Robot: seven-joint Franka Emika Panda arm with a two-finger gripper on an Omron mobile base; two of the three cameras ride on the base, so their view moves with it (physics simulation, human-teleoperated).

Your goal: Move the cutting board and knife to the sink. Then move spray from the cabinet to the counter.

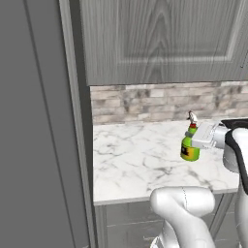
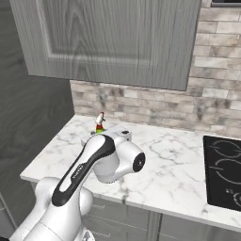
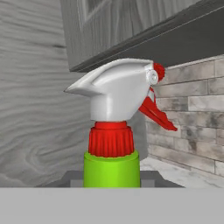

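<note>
The spray [image 1: 190, 149], a green bottle with a yellow label, red neck and white nozzle, stands upright over the right part of the counter [image 1: 135, 160]. My gripper [image 1: 195, 141] reaches in from the right and is shut on the bottle's upper body. In the hand view the spray [image 3: 114, 109] rises close up between my dark fingertips [image 3: 70, 178]. From the right base view only the top of the spray [image 2: 100, 122] shows beyond my arm. The cabinet [image 1: 160, 38] above has its door shut. The cutting board, knife and sink are out of view.
A tall grey wood-grain panel [image 1: 38, 121] bounds the counter on the left. A stone-tile backsplash [image 1: 160, 101] runs behind it. A black cooktop [image 2: 223, 169] lies at the counter's right end. Marble lies bare left of the bottle.
</note>
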